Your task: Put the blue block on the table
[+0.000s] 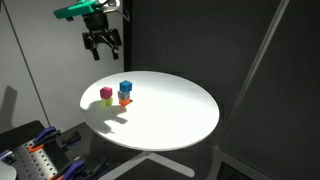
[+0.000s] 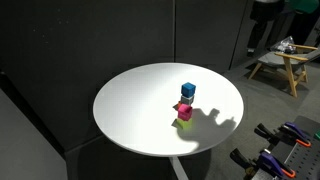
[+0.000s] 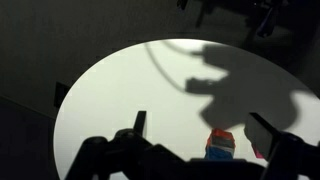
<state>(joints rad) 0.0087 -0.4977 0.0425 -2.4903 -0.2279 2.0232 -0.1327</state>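
Observation:
The blue block point(image 1: 125, 87) sits on top of a grey block stacked on an orange one point(image 1: 125, 99) on the round white table point(image 1: 170, 115). It shows in both exterior views point(image 2: 188, 91). A magenta block point(image 1: 106, 94) stands right beside it on a yellow-green one. My gripper point(image 1: 101, 41) hangs open and empty high above the table's far edge, well apart from the blocks. In the wrist view its two dark fingers point(image 3: 197, 115) are spread wide, with the blue block point(image 3: 219, 151) small and far between them. The gripper is at the top right of the exterior view that looks across the table point(image 2: 130, 100).
Black curtains surround the table. A rack of orange-handled tools point(image 1: 40, 155) stands beside the table near the floor, also seen in an exterior view point(image 2: 285, 150). A wooden armchair point(image 2: 285, 62) stands further off. The arm's shadow lies across the tabletop point(image 3: 240, 70).

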